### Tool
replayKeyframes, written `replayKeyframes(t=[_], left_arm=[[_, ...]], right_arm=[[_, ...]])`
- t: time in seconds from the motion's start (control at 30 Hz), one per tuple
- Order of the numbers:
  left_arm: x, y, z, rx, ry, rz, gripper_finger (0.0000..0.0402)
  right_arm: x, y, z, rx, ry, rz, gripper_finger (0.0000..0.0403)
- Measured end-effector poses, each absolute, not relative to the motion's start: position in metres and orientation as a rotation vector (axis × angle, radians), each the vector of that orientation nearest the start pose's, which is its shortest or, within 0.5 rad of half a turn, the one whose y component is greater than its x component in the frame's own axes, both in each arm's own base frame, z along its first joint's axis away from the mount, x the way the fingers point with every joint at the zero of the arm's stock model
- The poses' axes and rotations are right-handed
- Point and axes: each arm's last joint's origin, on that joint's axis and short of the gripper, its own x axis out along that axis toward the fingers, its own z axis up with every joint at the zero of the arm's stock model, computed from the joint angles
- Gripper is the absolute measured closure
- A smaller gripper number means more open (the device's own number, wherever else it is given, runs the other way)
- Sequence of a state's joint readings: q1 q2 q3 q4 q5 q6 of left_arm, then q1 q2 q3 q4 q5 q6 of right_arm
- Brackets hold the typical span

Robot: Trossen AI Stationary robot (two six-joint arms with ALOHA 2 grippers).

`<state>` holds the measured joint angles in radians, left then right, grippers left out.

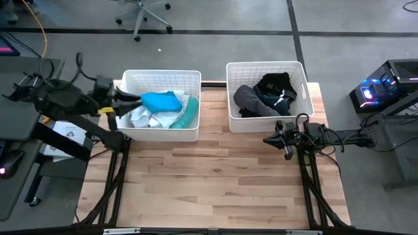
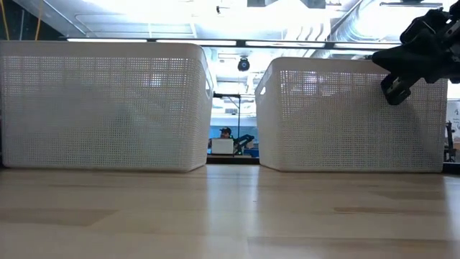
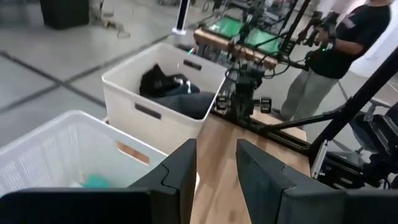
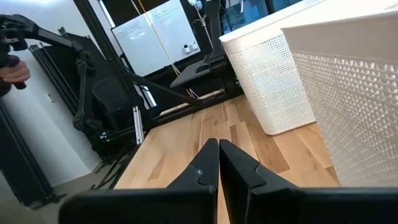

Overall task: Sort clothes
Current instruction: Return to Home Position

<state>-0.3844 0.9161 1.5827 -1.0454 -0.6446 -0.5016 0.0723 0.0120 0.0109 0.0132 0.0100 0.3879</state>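
Light clothes, bright blue, teal, pale blue and white (image 1: 162, 108), lie piled in the left white basket (image 1: 160, 77). Dark clothes, black and dark grey (image 1: 268, 96), lie in the right white basket (image 1: 264, 66), also seen in the left wrist view (image 3: 168, 87). My left gripper (image 1: 134, 101) is open and empty over the left basket's left rim. My right gripper (image 1: 269, 140) is shut and empty above the table, just in front of the right basket.
The two baskets stand side by side at the table's far edge with a gap between them (image 2: 233, 108). Bare wooden tabletop (image 1: 209, 183) lies in front of them. A person (image 3: 329, 50) stands beyond the table's right side.
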Motion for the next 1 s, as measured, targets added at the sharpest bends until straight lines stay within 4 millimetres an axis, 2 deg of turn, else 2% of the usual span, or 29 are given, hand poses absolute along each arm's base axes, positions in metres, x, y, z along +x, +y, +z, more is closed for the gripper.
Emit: replayKeyframes(t=[0.07,0.13,0.23,0.37,0.43,0.5,0.57,0.7,0.83,1.0], left_arm=[[0.095,-0.020,0.475,-0.280,0.237,0.324,0.0298],[0.100,-0.023,0.463,-0.261,0.208,0.299,0.0298],[0.121,-0.034,0.438,-0.251,0.081,0.197,0.0298],[0.157,-0.049,0.398,-0.249,-0.222,-0.004,0.0298],[0.170,-0.049,0.376,-0.278,-0.338,-0.088,0.0298],[0.177,-0.042,0.358,-0.323,-0.416,-0.088,0.0298],[0.181,-0.034,0.342,-0.362,-0.417,-0.011,0.0298],[0.188,-0.027,0.310,-0.444,-0.294,0.074,0.0298],[0.187,-0.026,0.303,-0.655,-0.291,0.053,0.0298],[0.188,-0.026,0.286,-0.713,-0.203,0.076,0.0298]], right_arm=[[0.098,0.007,0.168,0.394,0.000,0.064,0.0403],[0.098,0.007,0.167,0.394,0.001,0.064,0.0403],[0.098,0.007,0.167,0.394,0.001,0.064,0.0403],[0.098,0.007,0.167,0.393,0.001,0.064,0.0403],[0.098,0.007,0.167,0.393,0.001,0.064,0.0403],[0.098,0.007,0.167,0.393,0.001,0.064,0.0403],[0.098,0.007,0.167,0.393,0.001,0.064,0.0403],[0.098,0.007,0.167,0.393,0.001,0.063,0.0403],[0.098,0.007,0.167,0.393,0.002,0.063,0.0403],[0.098,0.007,0.167,0.393,0.001,0.063,0.0403]])
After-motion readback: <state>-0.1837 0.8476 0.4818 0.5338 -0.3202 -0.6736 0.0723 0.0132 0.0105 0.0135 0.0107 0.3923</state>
